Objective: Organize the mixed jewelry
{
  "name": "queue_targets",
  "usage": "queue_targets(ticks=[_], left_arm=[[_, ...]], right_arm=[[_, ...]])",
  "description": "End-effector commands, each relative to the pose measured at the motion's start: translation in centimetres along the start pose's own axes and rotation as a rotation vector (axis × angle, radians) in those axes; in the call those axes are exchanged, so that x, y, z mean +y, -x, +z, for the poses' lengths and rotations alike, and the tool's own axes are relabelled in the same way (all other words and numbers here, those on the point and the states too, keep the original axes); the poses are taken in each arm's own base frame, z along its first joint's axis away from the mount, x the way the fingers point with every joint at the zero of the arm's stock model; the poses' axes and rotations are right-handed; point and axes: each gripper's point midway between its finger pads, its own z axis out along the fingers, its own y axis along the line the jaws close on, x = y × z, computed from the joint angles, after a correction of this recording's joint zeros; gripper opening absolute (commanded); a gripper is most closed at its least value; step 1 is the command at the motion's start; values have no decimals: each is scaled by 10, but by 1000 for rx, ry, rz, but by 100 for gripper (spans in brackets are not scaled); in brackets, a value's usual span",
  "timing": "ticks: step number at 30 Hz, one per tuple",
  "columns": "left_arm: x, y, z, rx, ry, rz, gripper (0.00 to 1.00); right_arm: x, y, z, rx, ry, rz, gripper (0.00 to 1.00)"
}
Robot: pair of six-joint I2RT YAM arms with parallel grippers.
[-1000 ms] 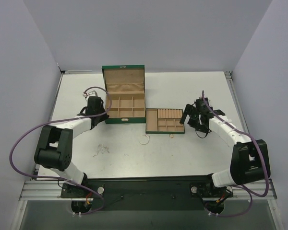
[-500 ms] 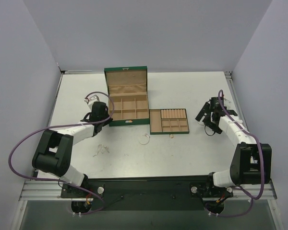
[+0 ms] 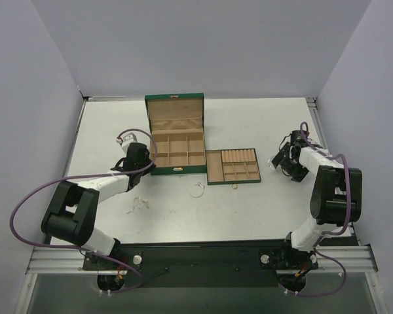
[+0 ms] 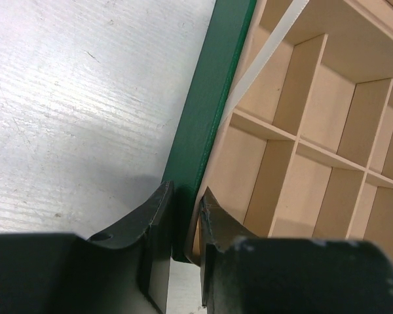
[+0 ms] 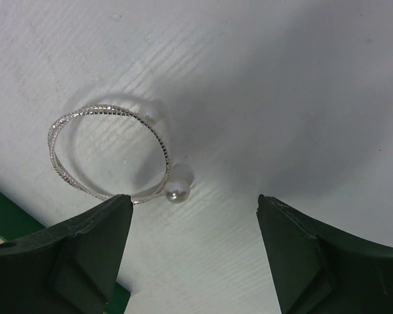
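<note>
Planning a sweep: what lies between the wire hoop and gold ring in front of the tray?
Only bare table, as the top view shows between hoop and ring.

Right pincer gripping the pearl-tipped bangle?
No: the bangle lies flat on the table, and the right pincer stands open with nothing clamped.

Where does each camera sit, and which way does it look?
Top external: above and behind, looking down at the table; both arms show.
Left wrist: on that arm, facing the green box wall the left gripper pinches.
Right wrist: on that arm, looking down at a beaded bangle; open right gripper shows.
Shared: top and left wrist see the green box.
</note>
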Motion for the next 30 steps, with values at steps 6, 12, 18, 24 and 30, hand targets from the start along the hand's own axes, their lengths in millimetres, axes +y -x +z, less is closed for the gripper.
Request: queue_targets(ticks=[6,12,18,24,30], left_arm=[[11,-57,-18,205,22,21,30],[5,-26,-33,123,31,69,41],[5,8,-50,26,53,123,62],[-7,37,-68,-17,-7,127,71],[-27,74,-104,-52,-112,195,84]], right_arm=[[8,18,13,-7,-6,19,65],[10,18,18,28,-9,10,41],[12,15,22,70,-14,-7,23],[11,20,20,59,-21,-25,3],[24,40,2,20,33,-63,0]])
